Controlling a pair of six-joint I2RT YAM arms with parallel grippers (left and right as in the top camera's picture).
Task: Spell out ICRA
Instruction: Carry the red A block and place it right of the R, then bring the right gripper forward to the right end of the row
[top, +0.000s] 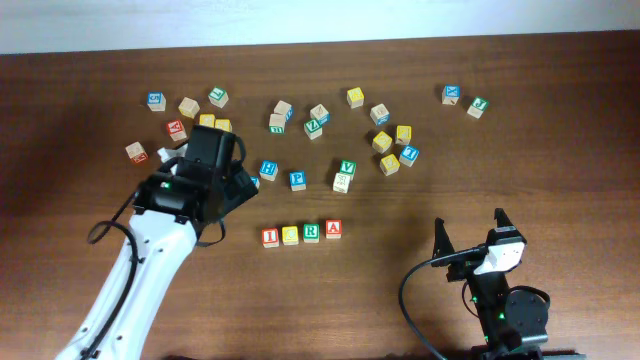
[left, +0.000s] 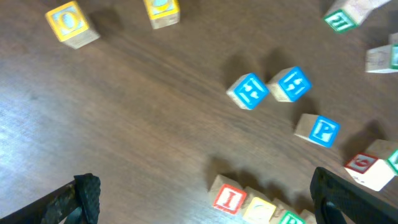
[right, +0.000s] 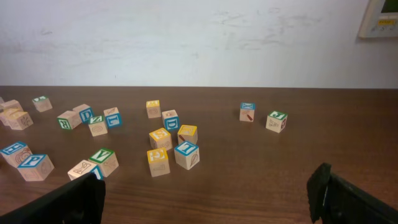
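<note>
Well, the four lettered blocks sit in a short row near the middle of the desk (top: 560, 180): the I block (top: 270, 237) at the left end, then the C block (top: 290, 236), the R block (top: 312, 233) and the A block (top: 333, 229) at the right end. They lie close side by side, and the row climbs slightly toward the far side as it runs right. Whether neighbours actually touch I cannot tell from above. The left hand (left: 204, 182) hangs just left of the row and a little beyond it, its two dark fingers spread wide with nothing held between them; from its own camera the I block shows just ahead, near the bottom edge. The right hand (top: 468, 222) is raised at the near right, well apart from the row, fingers likewise spread and holding nothing. Beyond the row, a blue P block (top: 297, 179) lies between it and a loose scatter of other blocks (top: 390, 140) strung across the far half of the desk.
</note>
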